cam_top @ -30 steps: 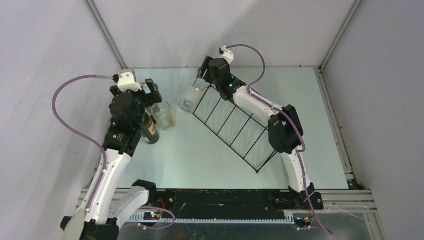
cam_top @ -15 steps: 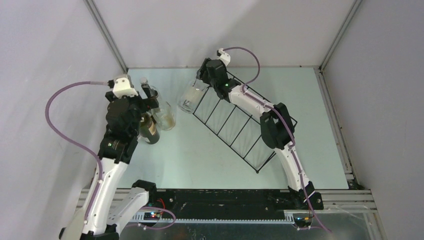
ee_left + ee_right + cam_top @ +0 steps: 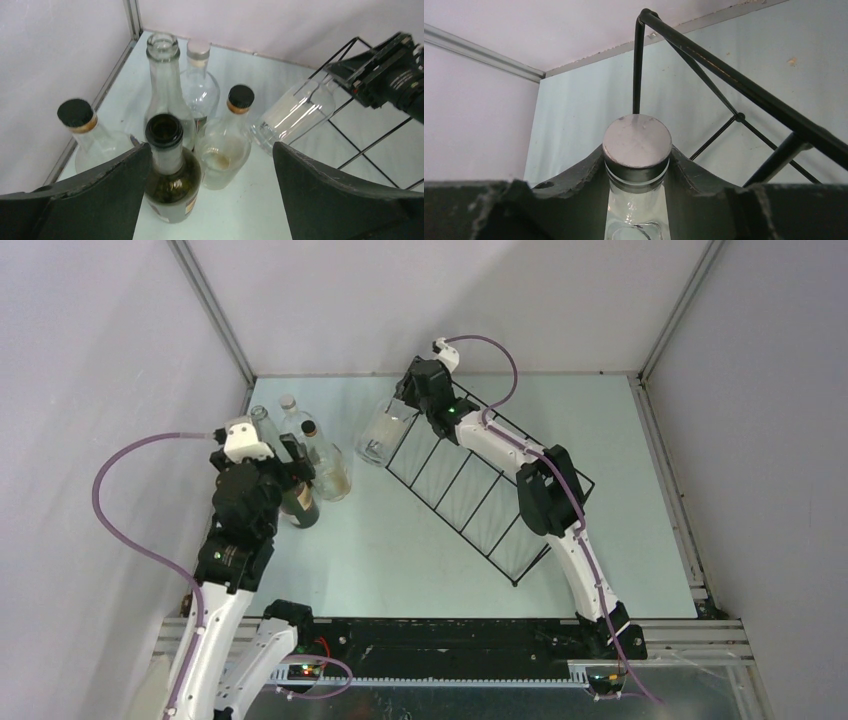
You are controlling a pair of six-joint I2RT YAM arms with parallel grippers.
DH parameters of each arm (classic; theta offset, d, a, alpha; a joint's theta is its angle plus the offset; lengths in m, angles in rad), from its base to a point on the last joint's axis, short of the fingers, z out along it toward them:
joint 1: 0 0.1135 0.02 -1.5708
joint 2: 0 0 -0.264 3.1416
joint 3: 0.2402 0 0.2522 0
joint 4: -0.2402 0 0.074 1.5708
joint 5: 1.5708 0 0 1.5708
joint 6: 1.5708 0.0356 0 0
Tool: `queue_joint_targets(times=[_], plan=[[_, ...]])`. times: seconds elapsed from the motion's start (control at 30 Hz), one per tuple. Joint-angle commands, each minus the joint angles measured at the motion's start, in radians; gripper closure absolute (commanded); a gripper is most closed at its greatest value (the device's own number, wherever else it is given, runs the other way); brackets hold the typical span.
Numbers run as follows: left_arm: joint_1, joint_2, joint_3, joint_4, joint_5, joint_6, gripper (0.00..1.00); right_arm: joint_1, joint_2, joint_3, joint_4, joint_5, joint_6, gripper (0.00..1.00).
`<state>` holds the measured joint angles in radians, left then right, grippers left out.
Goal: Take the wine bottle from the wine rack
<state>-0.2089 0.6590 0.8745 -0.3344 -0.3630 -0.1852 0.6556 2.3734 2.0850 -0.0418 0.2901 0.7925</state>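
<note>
The right gripper (image 3: pixel 637 150) is pinching the clear glass wine bottle (image 3: pixel 380 435) with a flat silver cap, its jaws drawn in against the neck just under that cap. The bottle is lying in the end compartment of the black thin-wire wine rack (image 3: pixel 724 69), whose bars are running beyond the jaws. The left gripper (image 3: pixel 211 150) is hanging wide open, holding nothing, with a dark green glass bottle (image 3: pixel 167 180) standing ahead between its jaws.

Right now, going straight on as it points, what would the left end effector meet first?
Probably the dark green bottle, nearest between the open fingers of the left end effector; the black-capped clear bottle stands beside it, so depth is uncertain.
</note>
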Motion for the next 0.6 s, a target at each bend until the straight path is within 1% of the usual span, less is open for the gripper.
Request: queue_joint_targets(times=[0.0, 0.03, 0.13, 0.17, 0.2, 0.23, 0.3, 0.33, 0.43, 0.57], plan=[[0.003, -0.066, -0.032, -0.034, -0.015, -0.029, 0.02, -0.003, 0.0, 0.026, 0.08, -0.008, -0.03, 0.62], [0.002, -0.079, -0.036, -0.041, -0.018, -0.031, 0.02, -0.003, -0.001, 0.021, 0.085, -0.01, -0.038, 0.67], [0.003, -0.112, -0.059, -0.086, -0.016, -0.041, 0.02, -0.001, -0.017, 0.011, 0.104, -0.015, -0.072, 0.76], [0.002, -0.131, -0.063, -0.104, -0.012, -0.044, 0.02, -0.002, -0.023, -0.002, 0.111, -0.015, -0.083, 0.82], [0.002, -0.142, -0.072, -0.114, -0.012, -0.046, 0.02, -0.001, -0.038, -0.01, 0.125, -0.017, -0.09, 0.85], [0.003, -0.168, -0.078, -0.125, -0.007, -0.049, 0.02, 0.001, -0.046, -0.032, 0.133, -0.016, -0.095, 0.91], [0.003, -0.213, -0.103, -0.126, 0.008, -0.045, 0.02, 0.007, -0.078, -0.07, 0.168, -0.019, -0.108, 0.98], [0.003, -0.23, -0.112, -0.125, 0.015, -0.043, 0.02, 0.01, -0.102, -0.083, 0.191, -0.022, -0.115, 1.0], [0.002, -0.304, -0.146, -0.119, 0.028, -0.038, 0.02, 0.031, -0.152, -0.136, 0.238, -0.021, -0.17, 1.0], [0.003, -0.345, -0.17, -0.144, 0.011, -0.042, 0.02, 0.071, -0.234, -0.184, 0.307, -0.014, -0.258, 1.0]])
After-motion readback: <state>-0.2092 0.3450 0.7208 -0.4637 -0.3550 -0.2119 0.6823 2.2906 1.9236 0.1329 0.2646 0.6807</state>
